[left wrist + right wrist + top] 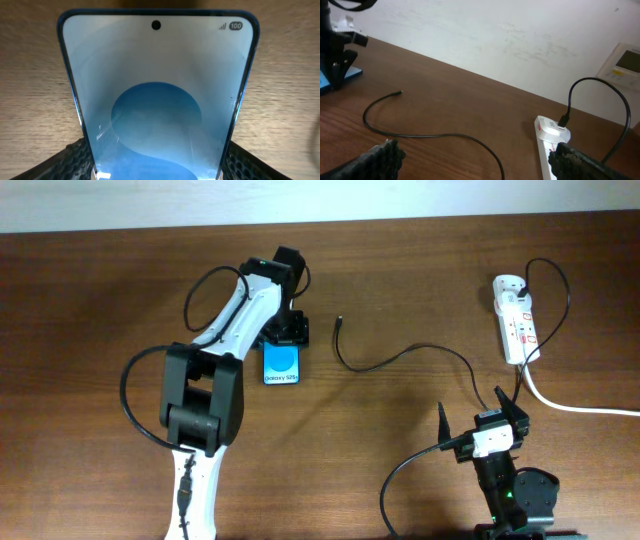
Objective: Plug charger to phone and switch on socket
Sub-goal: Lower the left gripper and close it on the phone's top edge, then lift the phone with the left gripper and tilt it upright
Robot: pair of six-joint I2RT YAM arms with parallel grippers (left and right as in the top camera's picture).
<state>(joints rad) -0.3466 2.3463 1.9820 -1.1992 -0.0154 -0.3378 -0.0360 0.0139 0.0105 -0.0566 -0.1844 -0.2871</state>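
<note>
The phone [283,365] with its blue screen lies flat on the table, its far end held between the fingers of my left gripper [283,332]. In the left wrist view the phone [157,95] fills the frame, with a finger pad against each of its long edges. The charger cable [400,358] lies loose across the table, its plug tip [341,321] free to the right of the phone; it also shows in the right wrist view [430,134]. The white socket [516,320] lies at the far right. My right gripper [480,412] is open and empty near the front.
The socket's thick white cord [570,406] runs off the right edge. A black plug [564,120] sits in the socket's far end [549,131]. A white wall rises behind the table.
</note>
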